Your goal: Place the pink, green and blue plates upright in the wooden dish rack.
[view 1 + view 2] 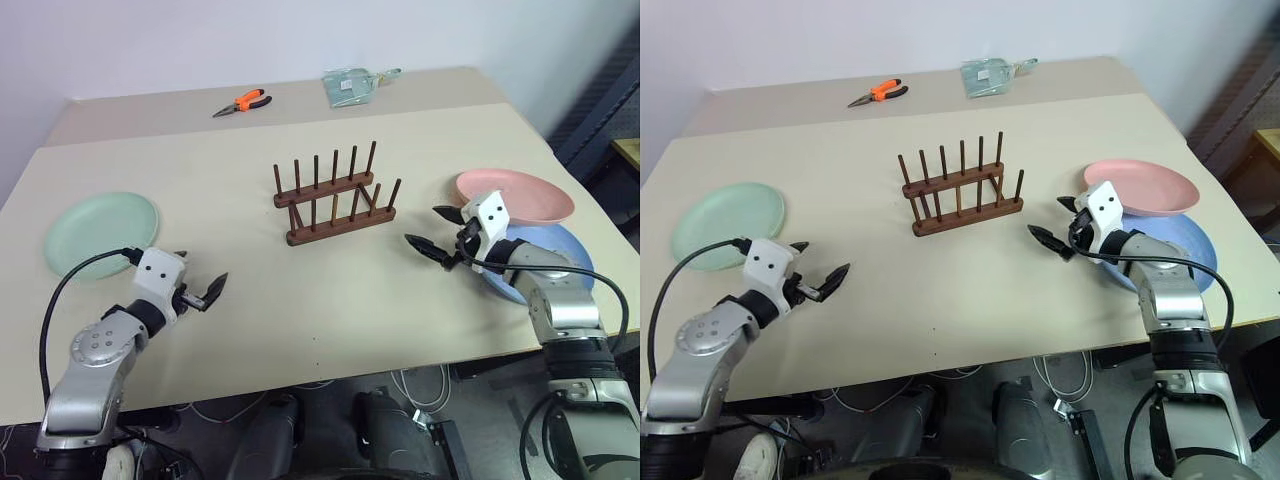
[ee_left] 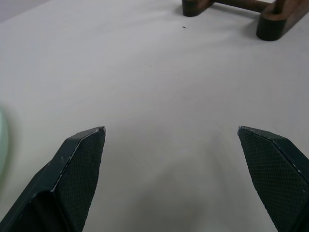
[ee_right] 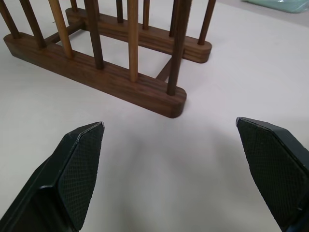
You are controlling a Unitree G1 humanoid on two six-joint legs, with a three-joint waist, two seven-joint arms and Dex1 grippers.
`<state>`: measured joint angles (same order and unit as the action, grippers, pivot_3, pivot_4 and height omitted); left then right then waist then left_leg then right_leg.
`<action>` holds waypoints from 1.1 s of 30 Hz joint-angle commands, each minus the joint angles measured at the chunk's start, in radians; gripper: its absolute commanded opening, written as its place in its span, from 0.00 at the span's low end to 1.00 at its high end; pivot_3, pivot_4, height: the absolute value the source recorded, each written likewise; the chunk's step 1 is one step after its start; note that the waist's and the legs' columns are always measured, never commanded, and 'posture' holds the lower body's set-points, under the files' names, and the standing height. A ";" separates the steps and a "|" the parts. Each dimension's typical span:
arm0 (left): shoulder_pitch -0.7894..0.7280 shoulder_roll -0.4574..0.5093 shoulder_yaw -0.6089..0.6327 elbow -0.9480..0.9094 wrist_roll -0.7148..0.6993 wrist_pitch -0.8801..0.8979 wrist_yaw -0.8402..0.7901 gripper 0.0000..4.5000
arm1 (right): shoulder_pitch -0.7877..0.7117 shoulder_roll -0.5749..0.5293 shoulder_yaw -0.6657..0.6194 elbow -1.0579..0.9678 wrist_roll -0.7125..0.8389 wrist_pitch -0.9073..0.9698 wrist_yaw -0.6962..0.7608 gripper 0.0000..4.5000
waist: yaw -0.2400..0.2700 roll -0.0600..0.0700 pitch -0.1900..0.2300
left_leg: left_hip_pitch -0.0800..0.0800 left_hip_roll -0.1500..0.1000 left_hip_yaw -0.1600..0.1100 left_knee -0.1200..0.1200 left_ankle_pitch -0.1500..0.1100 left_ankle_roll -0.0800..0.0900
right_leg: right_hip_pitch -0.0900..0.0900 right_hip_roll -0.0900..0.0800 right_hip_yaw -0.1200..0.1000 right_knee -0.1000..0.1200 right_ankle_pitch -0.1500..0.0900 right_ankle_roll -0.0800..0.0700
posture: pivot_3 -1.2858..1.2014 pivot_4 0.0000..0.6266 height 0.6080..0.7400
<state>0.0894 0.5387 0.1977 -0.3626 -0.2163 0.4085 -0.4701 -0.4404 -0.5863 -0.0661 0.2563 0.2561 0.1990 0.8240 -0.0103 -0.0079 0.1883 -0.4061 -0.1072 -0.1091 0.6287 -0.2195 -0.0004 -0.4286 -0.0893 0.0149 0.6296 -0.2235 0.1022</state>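
The wooden dish rack stands empty at the table's middle, its pegs upright. The green plate lies flat at the left edge. On the right, the pink plate rests flat, overlapping the far rim of the blue plate, which my right arm partly covers. My left gripper hovers open over bare table just right of the green plate, nothing between its fingers. My right gripper is open too, pointing toward the rack's right end with a gap of table between, beside the pink and blue plates.
Orange-handled pliers and a pale green packet lie at the far side of the table. The table's near edge runs just below both arms, with cables hanging under it. A dark object stands past the right edge.
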 commanded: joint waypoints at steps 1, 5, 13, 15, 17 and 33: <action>0.011 -0.007 0.010 -0.056 0.004 -0.002 0.018 1.00 | -0.044 0.018 0.004 0.019 -0.008 -0.034 0.001 0.99 | 0.000 0.000 0.000 | 0.000 0.000 0.000 0.000 0.000 0.000 | 0.000 0.000 0.000 0.000 0.000 0.000 | 0.52 0.24 1.00; 0.025 -0.014 0.001 -0.076 0.004 0.005 0.024 1.00 | -0.049 0.031 0.018 0.032 -0.023 -0.052 0.002 0.99 | 0.003 0.000 0.000 | 0.000 0.000 0.000 0.000 0.000 0.000 | 0.000 0.000 0.000 0.000 0.000 0.000 | 0.52 0.24 1.00; -0.072 0.005 -0.080 0.030 -0.001 -0.010 -0.065 1.00 | 0.035 0.030 0.045 -0.055 -0.030 -0.024 0.012 0.99 | 0.004 0.000 0.000 | 0.000 0.000 0.000 0.000 0.000 0.000 | 0.000 0.000 0.000 0.000 0.000 0.000 | 0.52 0.24 1.00; -0.114 0.009 -0.105 0.080 0.003 -0.024 -0.098 1.00 | 0.069 0.039 0.050 -0.111 -0.029 -0.009 -0.006 0.99 | 0.004 0.000 0.000 | 0.000 -0.001 0.000 0.000 0.000 0.000 | 0.000 0.000 0.000 0.000 0.000 0.000 | 0.52 0.24 1.00; -0.159 0.007 -0.133 0.131 0.003 -0.035 -0.131 1.00 | 0.094 0.051 0.053 -0.156 -0.033 0.003 -0.030 0.99 | 0.003 0.000 0.000 | 0.000 0.000 0.000 0.000 0.000 0.000 | 0.000 0.000 0.000 0.000 0.000 0.000 | 0.52 0.24 1.00; -0.712 -0.238 -0.394 0.897 0.167 -0.267 -0.258 0.82 | 0.257 0.138 0.077 -0.453 -0.062 0.090 -0.226 1.00 | 0.023 -0.001 -0.001 | 0.000 -0.002 0.000 0.002 0.000 0.000 | 0.001 0.001 -0.002 0.000 0.001 0.001 | 0.52 0.24 1.00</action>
<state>-0.6332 0.3099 -0.1789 0.4954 -0.0847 0.1455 -0.7394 -0.1845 -0.4526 0.0208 -0.1524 0.1971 0.2936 0.6111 0.0125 -0.0086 0.1875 -0.4061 -0.1094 -0.1095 0.6307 -0.2195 -0.0001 -0.4273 -0.0885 0.0131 0.6298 -0.2227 0.1032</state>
